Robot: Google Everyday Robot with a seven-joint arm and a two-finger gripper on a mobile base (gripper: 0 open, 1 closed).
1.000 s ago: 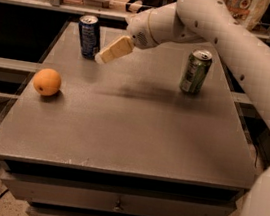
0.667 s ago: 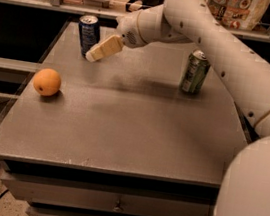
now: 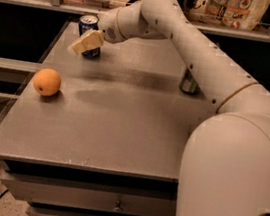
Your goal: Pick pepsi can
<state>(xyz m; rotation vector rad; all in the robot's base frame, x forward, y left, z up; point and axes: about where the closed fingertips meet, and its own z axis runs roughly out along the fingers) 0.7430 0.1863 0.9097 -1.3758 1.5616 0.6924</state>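
The pepsi can [image 3: 87, 24], dark blue with a silver top, stands upright at the far left of the grey table [image 3: 122, 128]. My gripper [image 3: 86, 42] hangs just in front of the can and covers its middle, so only the can's top and bottom show. I cannot see whether the gripper touches the can. The white arm reaches to it from the right across the back of the table.
An orange [image 3: 47, 81] lies near the table's left edge. A green can [image 3: 189, 84] stands at the right, mostly hidden behind the arm. A shelf rail with bags runs behind the table. Drawers sit below the front edge.
The gripper has moved left and now overlaps the pepsi can. The arm has swung forward and now hides most of the green can.
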